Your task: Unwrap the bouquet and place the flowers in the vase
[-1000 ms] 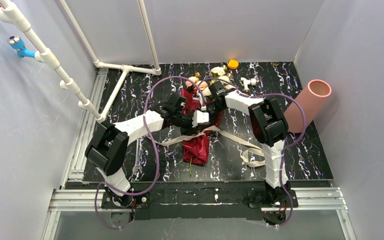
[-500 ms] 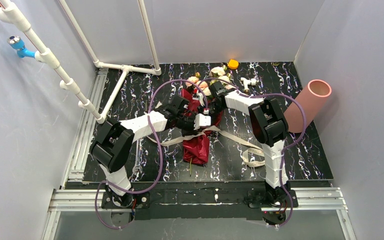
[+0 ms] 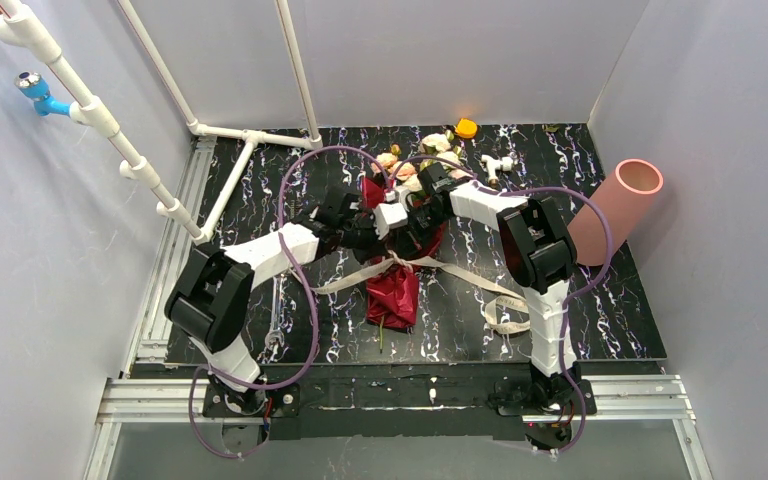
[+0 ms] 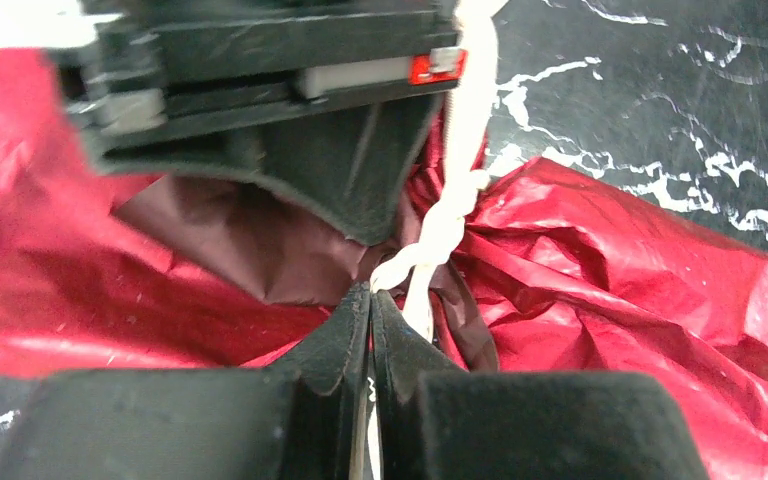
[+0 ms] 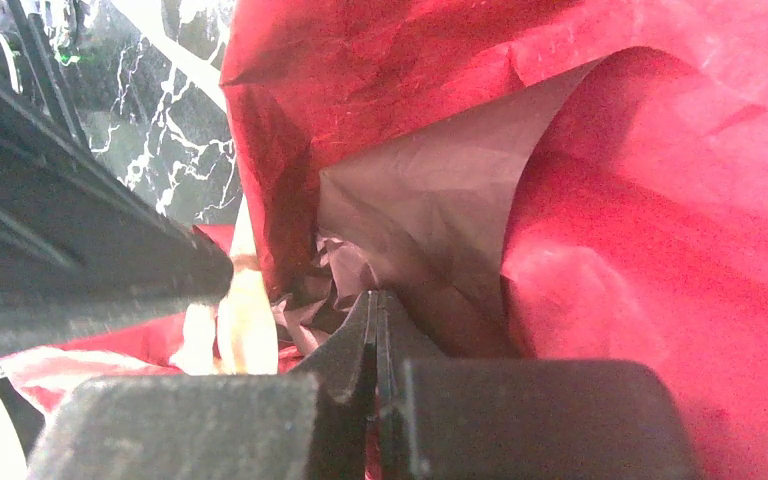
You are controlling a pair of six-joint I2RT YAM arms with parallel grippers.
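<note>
One black marbled surface [image 3: 600, 300] is seen under everything. At its R edge the salmon-pink vase [image 3: 615, 210] is stood upright, mouth up, well apart from the rest. The bouquet [image 3: 392, 295] is laid at ctr, its maroon paper end toward the arms, w/ both arms bent in over its middle. The beige ribbon [image 3: 465, 278] is trailed across the surface to either side, w/ a twisted strand at the paper's waist. The flowers [image 3: 436, 143], cream & pink heads, are seen at the bouquet's far end, beyond the claws. L claw [image 4: 370, 300] is closed tight, tips met right at the twisted strand; whether it is pinched can't be told. R claw [image 5: 375, 300] is likewise closed flat, tips pushed into the paper's inner fold; a hold on it can't be confirmed.
</note>
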